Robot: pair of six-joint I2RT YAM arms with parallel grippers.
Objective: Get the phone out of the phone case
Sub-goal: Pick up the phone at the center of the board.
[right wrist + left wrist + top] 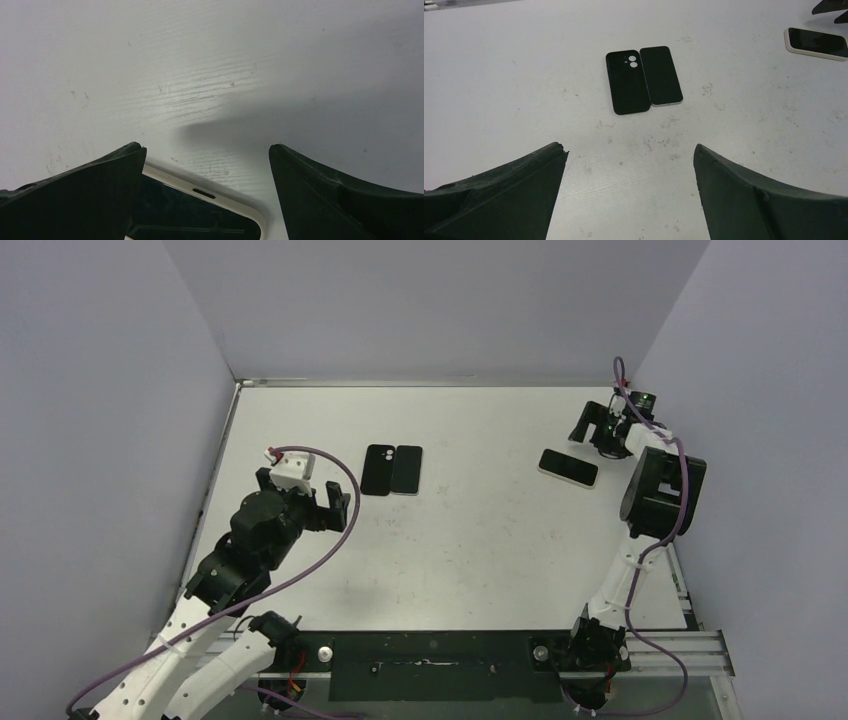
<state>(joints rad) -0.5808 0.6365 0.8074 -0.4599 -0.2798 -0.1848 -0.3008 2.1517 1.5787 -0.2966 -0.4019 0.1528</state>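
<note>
While one black case (pixel 377 470) lies empty mid-table with a bare phone (pixel 406 469) touching its right side, which suggests that pair is finished, a second phone (pixel 568 467) sits well apart on the right, face up inside a cream case (pixel 240 206). That one seems yet to be separated. The right claw (pixel 598 435) hangs wide open over its end, holding nothing. The left claw (pixel 338 508), equally spread and empty, faces the finished pair from nearby.
</note>
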